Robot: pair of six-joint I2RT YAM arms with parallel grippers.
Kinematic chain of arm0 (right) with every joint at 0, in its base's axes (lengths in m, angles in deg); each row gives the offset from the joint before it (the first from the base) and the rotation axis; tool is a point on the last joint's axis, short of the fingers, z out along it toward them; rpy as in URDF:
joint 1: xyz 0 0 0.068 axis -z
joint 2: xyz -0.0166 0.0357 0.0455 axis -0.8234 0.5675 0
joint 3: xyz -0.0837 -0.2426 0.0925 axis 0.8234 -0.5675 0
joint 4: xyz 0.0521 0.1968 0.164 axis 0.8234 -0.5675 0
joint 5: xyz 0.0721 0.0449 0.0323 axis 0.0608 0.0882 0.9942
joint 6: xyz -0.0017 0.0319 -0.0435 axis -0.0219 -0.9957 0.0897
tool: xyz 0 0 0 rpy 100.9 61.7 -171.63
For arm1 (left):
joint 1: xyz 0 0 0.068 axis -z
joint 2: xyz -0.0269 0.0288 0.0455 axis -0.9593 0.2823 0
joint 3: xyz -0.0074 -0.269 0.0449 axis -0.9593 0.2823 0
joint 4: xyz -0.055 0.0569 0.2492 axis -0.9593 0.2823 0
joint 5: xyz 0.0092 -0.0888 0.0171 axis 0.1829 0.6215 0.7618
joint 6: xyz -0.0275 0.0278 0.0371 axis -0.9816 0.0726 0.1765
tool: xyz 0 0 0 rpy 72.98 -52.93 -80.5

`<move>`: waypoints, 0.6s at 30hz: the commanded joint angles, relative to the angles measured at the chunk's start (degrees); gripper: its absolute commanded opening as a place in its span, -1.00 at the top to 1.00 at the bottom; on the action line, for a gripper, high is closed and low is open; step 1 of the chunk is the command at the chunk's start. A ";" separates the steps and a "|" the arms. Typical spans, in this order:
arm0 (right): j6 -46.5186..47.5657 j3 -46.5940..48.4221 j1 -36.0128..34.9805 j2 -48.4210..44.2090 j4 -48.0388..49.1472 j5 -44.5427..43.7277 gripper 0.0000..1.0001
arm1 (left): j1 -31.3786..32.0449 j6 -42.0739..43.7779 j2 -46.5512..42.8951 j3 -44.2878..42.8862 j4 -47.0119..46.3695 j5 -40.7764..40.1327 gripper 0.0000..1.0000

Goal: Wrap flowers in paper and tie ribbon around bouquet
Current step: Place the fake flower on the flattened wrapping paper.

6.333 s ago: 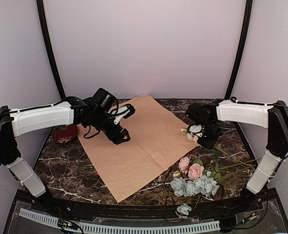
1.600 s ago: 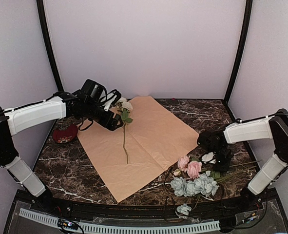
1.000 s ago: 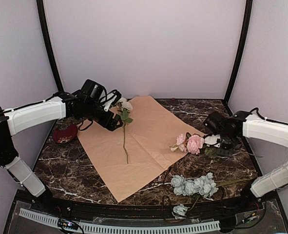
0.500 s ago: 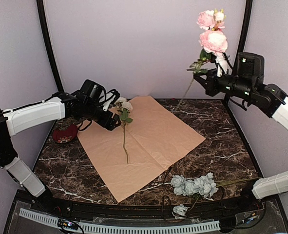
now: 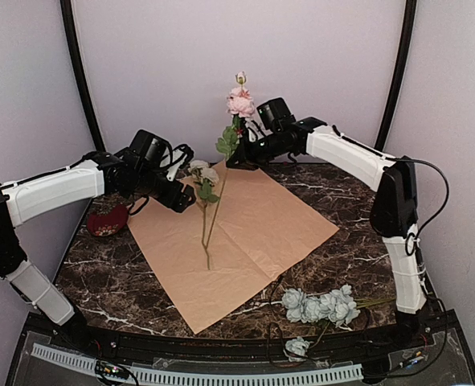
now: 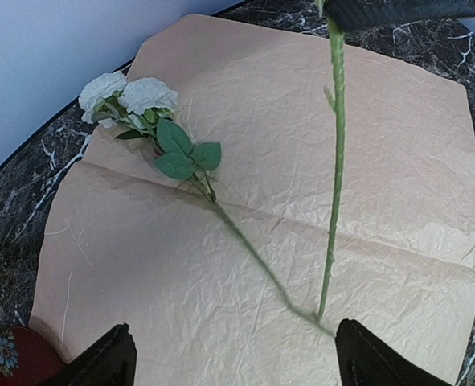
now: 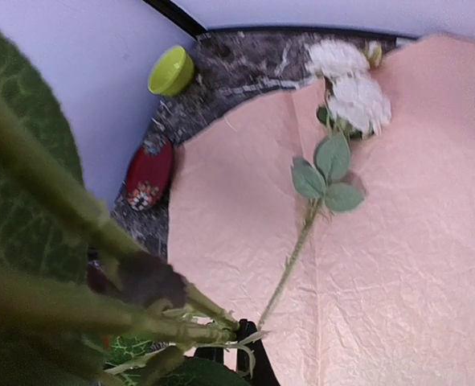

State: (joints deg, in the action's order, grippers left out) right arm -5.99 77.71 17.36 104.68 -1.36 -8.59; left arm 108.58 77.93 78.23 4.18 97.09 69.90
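Note:
The beige paper (image 5: 253, 233) lies spread on the marble table. A white-flowered stem (image 5: 203, 171) lies on its far left part, seen too in the left wrist view as white flowers (image 6: 128, 92). My right gripper (image 5: 239, 158) is shut on a pink-flowered stem (image 5: 239, 103) held upright; its lower end (image 6: 320, 310) touches the paper beside the white stem's end. In the right wrist view that gripper (image 7: 239, 347) pinches blurred green stems (image 7: 141, 310). My left gripper (image 5: 183, 195) hangs open just left of the white flowers, nothing between its fingertips (image 6: 108, 363). The ribbon lies in thin dark loops on the table by the pale blue flowers.
Pale blue flowers (image 5: 321, 304) lie on the table near the front right, with one loose head (image 5: 300, 346) at the front edge. A red dish (image 5: 107, 221) sits left of the paper and a green bowl (image 7: 171, 71) stands by the back wall.
My right arm swung the pink flowers from the table at the right up over the paper's far side; the stem end now rests on the paper. The left arm moved a little.

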 commanded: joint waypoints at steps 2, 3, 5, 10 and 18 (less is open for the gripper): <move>0.74 10.36 0.03 8.24 -10.65 5.00 1.00 | -0.09 0.29 -2.18 0.96 -0.72 -1.10 -0.77; 0.85 11.10 0.28 9.72 -11.04 6.85 1.00 | -0.09 0.31 -1.94 0.90 -0.63 -1.00 -0.77; 0.91 11.20 0.96 12.04 -10.81 11.75 1.00 | -0.09 0.26 -1.65 0.72 -0.48 -0.56 -0.77; 1.72 10.72 1.87 15.77 -11.40 13.87 1.00 | -0.09 0.37 -1.09 0.88 -0.60 -0.62 -0.77; -2.94 8.48 2.46 20.73 0.74 9.73 0.81 | -0.09 -0.58 1.59 0.13 0.59 0.96 -0.76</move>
State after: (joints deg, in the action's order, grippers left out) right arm -7.58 86.39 19.50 122.12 -8.59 2.82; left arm 108.58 77.88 78.71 4.22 96.83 69.88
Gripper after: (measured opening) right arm 0.033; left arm 0.882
